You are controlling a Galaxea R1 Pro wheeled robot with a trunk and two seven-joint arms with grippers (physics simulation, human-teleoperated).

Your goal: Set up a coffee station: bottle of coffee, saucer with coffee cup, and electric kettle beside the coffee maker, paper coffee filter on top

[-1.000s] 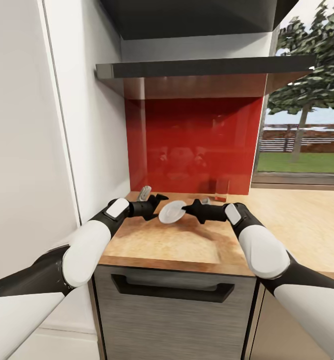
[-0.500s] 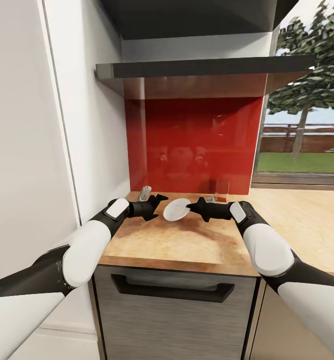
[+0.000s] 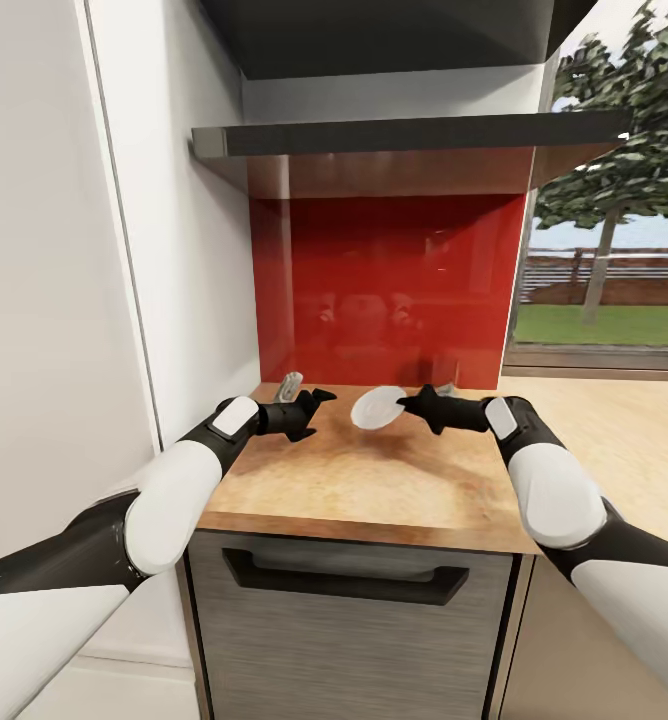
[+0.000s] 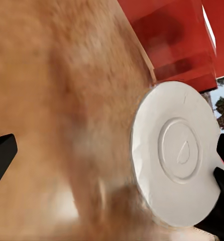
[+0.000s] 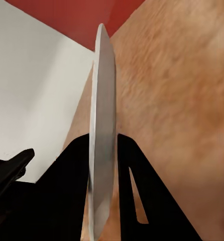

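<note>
right gripper (image 3: 406, 404) pinching saucer (image 3: 378, 408) rim, disc on edge at its 9 o'clock | left gripper (image 3: 319, 397) spreading empty, just beside | countertop (image 3: 374, 480) below

Right gripper (image 3: 411, 405) clamped; left gripper (image 3: 316, 400) spread, empty.

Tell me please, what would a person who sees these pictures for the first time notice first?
First, the small round flat white saucer, held on edge above the light wood-grain kitchen countertop by the right gripper, whose black fingers clamp its rim. Behind it, the glossy red backsplash stands out strongly under the thin dark grey kitchen shelf. The left gripper hovers open, facing the saucer.
</note>
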